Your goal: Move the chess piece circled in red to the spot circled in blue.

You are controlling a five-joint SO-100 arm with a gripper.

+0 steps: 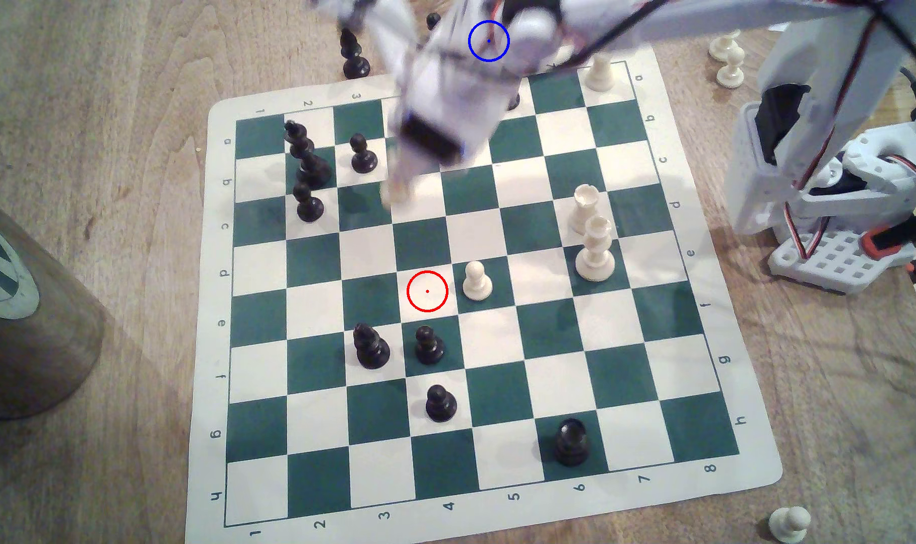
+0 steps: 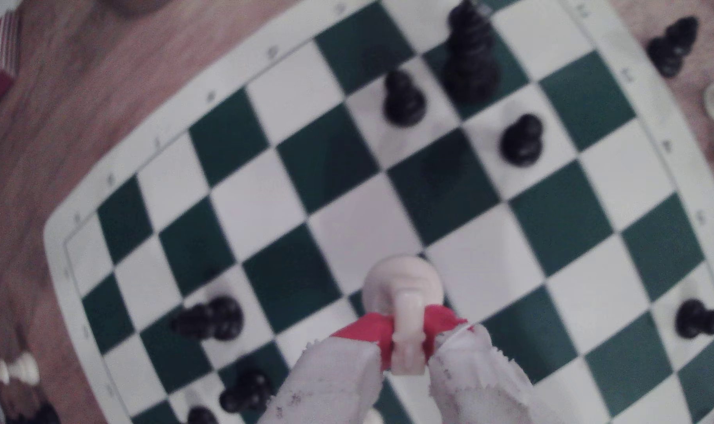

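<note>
- The gripper (image 2: 406, 346) held the cream knight (image 2: 404, 293) clamped between red pads (image 2: 367, 332), airborne over the chessboard (image 1: 707, 460).
- Best practice was to carry it high beyond the chessboard's far edge to the blue-ringed spot (image 1: 489, 41), then lower it upright.

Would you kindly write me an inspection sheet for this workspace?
Surface: green-and-white chess mat on a wooden table.
Job's things: cream chess piece held above the board; red ring on an empty white square; blue ring overlaps the blurred arm.
Clutter: cream pawns and black piece off the mat.
Grippers: gripper shut on the cream chess piece.
Cables: black cable above the mat's corner.
Surroundings: brown cylinder at the exterior view's left.
</note>
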